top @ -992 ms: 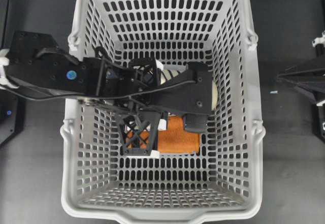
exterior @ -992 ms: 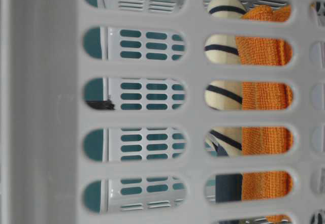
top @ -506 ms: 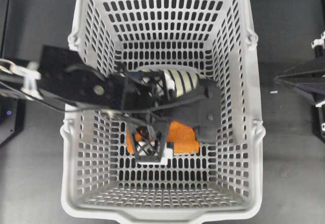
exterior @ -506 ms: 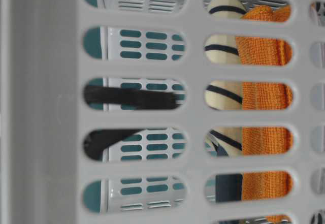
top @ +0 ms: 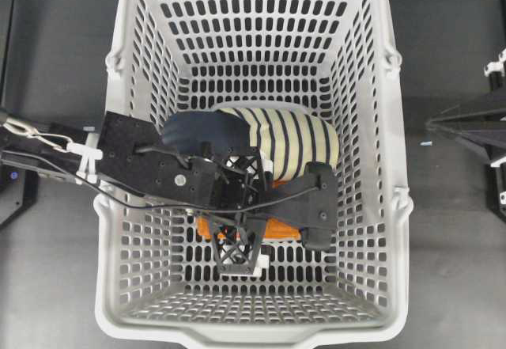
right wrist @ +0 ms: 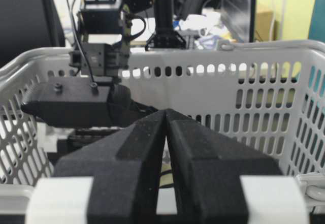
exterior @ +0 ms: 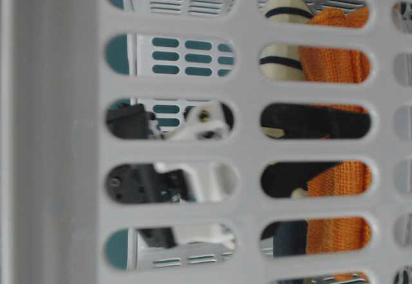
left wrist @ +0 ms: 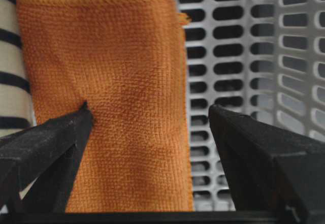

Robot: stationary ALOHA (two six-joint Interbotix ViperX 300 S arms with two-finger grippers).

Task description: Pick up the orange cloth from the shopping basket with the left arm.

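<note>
Inside the basket (top: 118, 206), the left gripper (left wrist: 152, 132) hangs spread over the orange cloth (left wrist: 117, 97), one finger touching it, ready to lower and pinch; the right gripper (right wrist: 166, 148) waits outside, clenched.

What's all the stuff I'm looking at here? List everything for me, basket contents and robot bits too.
shopping basket: one, light grey, slotted walls and floor, standing on the dark table and filling the middle of the overhead view.
orange cloth: one, rust-orange, lying on a clear plastic container in the basket beside the slipper, mostly covered by the arm from above.
slipper: one, cream with navy stripes and a navy lining, in the basket just behind the cloth.
table: one, dark grey, under the basket.
left gripper: one, black, open, lowered into the basket, one finger on the cloth and the other over bare floor.
right gripper: one, black with white bands, shut, parked outside the basket's right side.
</note>
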